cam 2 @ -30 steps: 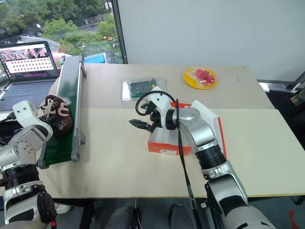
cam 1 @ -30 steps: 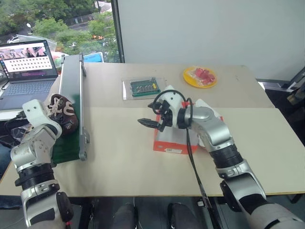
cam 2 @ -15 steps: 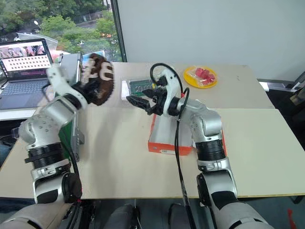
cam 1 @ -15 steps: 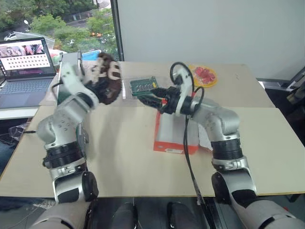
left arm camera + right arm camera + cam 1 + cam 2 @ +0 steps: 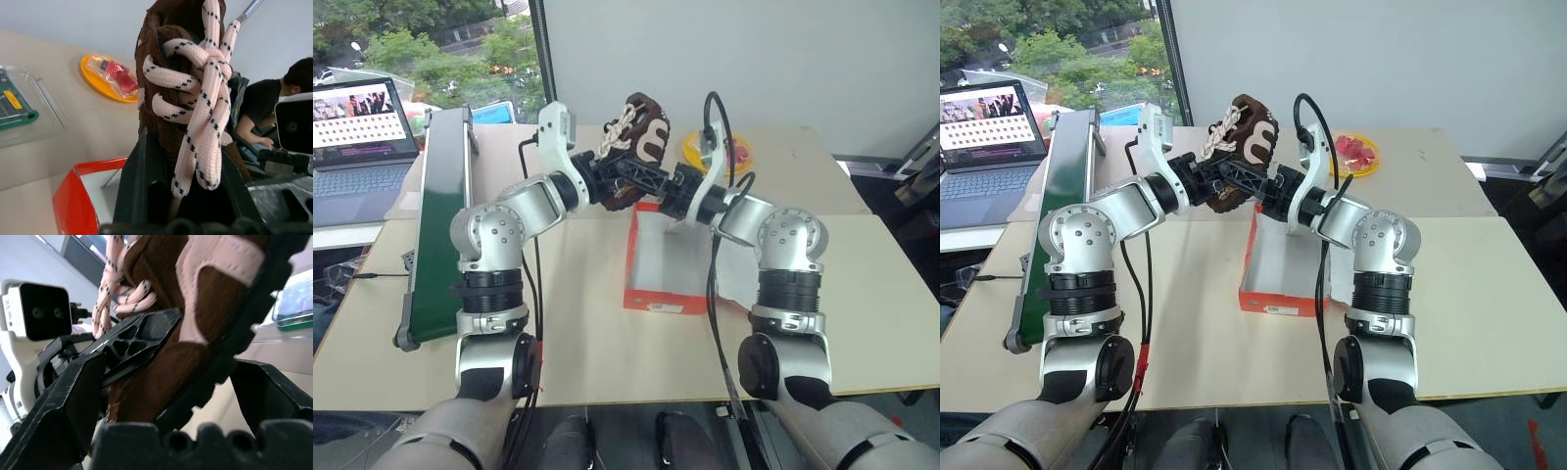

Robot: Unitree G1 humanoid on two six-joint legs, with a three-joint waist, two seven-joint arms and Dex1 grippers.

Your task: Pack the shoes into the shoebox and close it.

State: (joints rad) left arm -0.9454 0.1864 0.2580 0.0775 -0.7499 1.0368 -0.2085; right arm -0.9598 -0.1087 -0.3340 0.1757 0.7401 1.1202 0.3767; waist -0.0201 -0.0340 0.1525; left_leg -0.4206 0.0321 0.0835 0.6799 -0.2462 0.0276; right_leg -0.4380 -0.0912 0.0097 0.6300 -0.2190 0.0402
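Left fingers [image 5: 612,179] pinch the shoe [image 5: 636,132] above the box [image 5: 668,257]; right fingers [image 5: 651,181], spread, apparently straddle it. Early release drops it.

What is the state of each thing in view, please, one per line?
shoe: lifted above the shoebox, gripped, laces tied.
shoebox: open, white inside, no shoe seen inside.
left gripper: shut on the shoe.
right gripper: open, its fingers on either side of the shoe.
laptop: open, screen lit.
yellow plate: on the table, holding red pieces.
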